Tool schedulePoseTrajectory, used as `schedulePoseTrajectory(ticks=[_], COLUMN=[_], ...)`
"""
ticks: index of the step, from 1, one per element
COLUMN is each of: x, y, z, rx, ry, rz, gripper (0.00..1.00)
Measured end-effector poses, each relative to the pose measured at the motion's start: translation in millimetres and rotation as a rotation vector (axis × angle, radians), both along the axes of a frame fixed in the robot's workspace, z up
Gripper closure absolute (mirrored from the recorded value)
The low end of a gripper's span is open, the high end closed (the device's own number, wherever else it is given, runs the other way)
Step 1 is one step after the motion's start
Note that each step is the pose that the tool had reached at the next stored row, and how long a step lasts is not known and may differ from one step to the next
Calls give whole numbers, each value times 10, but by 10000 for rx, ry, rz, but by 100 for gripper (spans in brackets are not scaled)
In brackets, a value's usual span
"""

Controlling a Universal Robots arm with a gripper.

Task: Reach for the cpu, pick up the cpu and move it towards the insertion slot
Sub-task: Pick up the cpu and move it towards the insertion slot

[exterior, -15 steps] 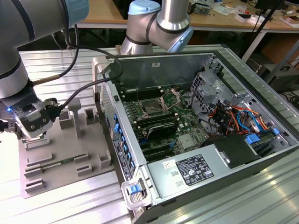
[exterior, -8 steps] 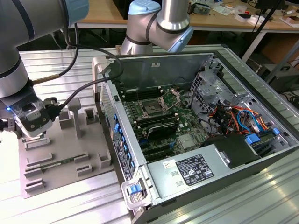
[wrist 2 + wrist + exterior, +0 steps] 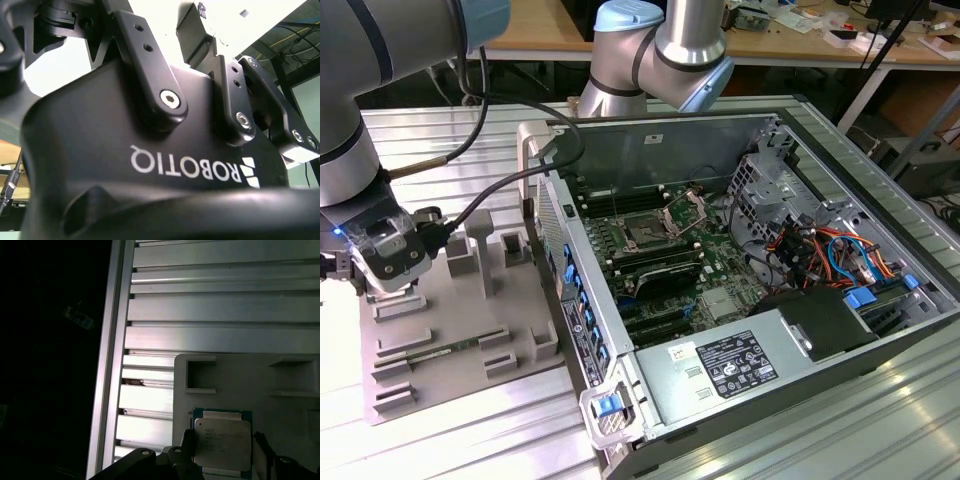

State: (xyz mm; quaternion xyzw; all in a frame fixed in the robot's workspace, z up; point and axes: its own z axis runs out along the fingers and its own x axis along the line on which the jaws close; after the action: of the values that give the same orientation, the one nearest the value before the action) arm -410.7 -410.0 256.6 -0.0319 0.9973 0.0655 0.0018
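The tool (image 3: pixel 385 262) is seen low over a grey fixture tray (image 3: pixel 470 330) at the exterior view's left, on a ribbed aluminium table (image 3: pixel 460 130). In the first wrist view the cpu (image 3: pixel 222 440) is shown lying flat on that tray, silvery top upward, with a thin green rim. The tool is held open, its dark fingers (image 3: pixel 188 442) set either side of the chip. Nothing is lifted, and whether the fingers touch the edges cannot be told.

The cpu is judged light, stiff and thin, but fragile. Its underside would be harmed by scraping or a drop, and little friction is offered by the smooth metal top. It is best taken squarely by two opposite edges, so that it is kept level.

The insertion slot (image 3: pixel 645 232) is found well apart, inside an open computer case (image 3: pixel 660 135), with its hinged bracket (image 3: pixel 685 208) raised. Between the two, the case's side wall (image 3: pixel 552 215) and the upright posts (image 3: pixel 480 240) on the tray are judged to stand in the way, and the arm's cables (image 3: pixel 490 195) are seen hanging near that wall
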Motion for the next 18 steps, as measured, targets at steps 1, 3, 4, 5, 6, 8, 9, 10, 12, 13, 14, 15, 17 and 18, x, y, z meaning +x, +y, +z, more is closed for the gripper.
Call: schedulePoseTrajectory(ticks=[1,3,4,5,6,8,9,10,12,13,14,15,17,18], x=[0,0,0,0,0,0,0,0,0,0,0,0,0,0], y=[0,0,0,0,0,0,0,0,0,0,0,0,0,0], z=[1,8,11,18,22,30,30,32,34,36,38,39,42,45], rx=[11,22,25,28,28,31,37,47,51,52,56,60,63,64], ry=[0,1,0,0,1,0,-2,-1,-1,0,1,1,1,0], rz=[0,-1,0,0,-1,0,0,-1,-1,0,0,-1,0,0], gripper=[46,46,46,46,46,46,46,46,46,46,46,46,46,46])
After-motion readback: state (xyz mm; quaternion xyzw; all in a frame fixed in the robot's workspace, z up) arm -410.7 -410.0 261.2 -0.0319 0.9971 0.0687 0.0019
